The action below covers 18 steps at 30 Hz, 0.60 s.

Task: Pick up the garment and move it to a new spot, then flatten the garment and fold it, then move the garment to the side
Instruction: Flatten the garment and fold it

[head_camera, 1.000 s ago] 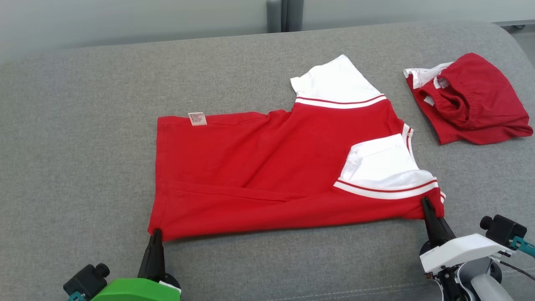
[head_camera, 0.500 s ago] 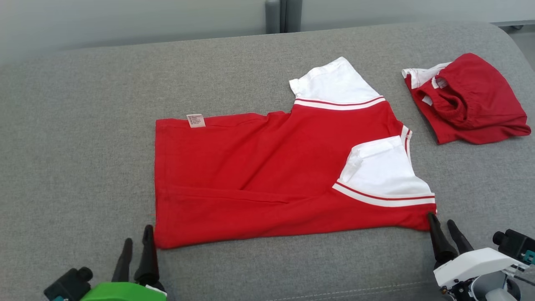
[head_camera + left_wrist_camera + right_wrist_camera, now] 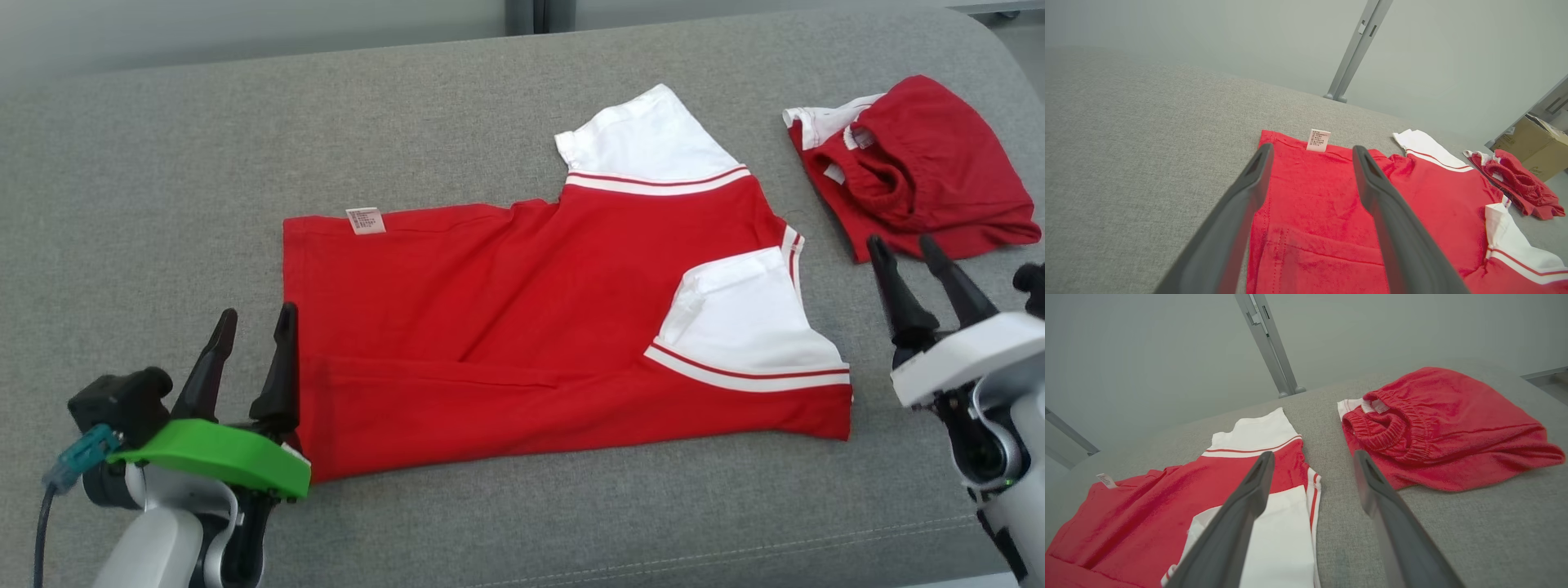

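So the garment, a red tee with white sleeves, is being left flat in the middle of the grey cushion. Its near long edge is already turned in, and the near sleeve is lying on top of the body. Nothing is being gripped right now. The left gripper is being held with its fingers spread wide at the hem end. The right gripper is being held just as wide between the collar end and the bundled red shorts, touching neither as far as can be told.

It looks like the fold is being worked on, with the far sleeve still sticking out. To do it well, the far hem corner by the care label and the far shoulder should probably be pinched together. Both should be lifted only a little and carried towards the near edge at the same pace, so the crease is kept straight. The shorts shouldn't get snagged by the right fingers.

Writing: tiny print is being shown on the care label, but none of it can be read. No brand or logo can be made out.
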Tool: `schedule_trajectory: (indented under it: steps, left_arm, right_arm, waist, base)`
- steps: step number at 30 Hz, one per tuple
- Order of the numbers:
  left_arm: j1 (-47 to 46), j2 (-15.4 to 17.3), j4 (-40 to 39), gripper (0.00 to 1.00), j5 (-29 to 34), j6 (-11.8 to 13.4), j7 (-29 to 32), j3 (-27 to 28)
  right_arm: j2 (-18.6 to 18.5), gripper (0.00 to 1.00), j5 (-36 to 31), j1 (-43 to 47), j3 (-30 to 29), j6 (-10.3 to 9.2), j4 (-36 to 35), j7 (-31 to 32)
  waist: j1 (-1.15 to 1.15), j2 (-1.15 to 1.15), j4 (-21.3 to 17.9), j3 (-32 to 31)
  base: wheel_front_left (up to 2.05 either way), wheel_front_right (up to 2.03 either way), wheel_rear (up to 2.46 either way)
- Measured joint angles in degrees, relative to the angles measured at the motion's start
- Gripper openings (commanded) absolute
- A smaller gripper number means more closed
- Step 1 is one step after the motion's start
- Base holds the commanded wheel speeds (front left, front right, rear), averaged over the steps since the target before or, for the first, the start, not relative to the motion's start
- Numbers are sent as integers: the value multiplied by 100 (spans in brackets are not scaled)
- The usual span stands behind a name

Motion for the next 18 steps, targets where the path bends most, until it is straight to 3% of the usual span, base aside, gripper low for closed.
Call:
schedule_trajectory:
  steps: [8,18]
  left_arm:
    - [-937,24,517,100,192,26,766,-367]
    - [-2178,-191,1195,100,318,108,1376,-352]
  right_arm:
    - [-261,100,-259,-1173,282,3,-260,666]
    - [-388,100,-455,-2246,567,9,-155,1437]
  waist:
    - [0,0,24,357]
    - [0,0,125,975]
  base:
    - [0,0,0]
    - [0,0,0]
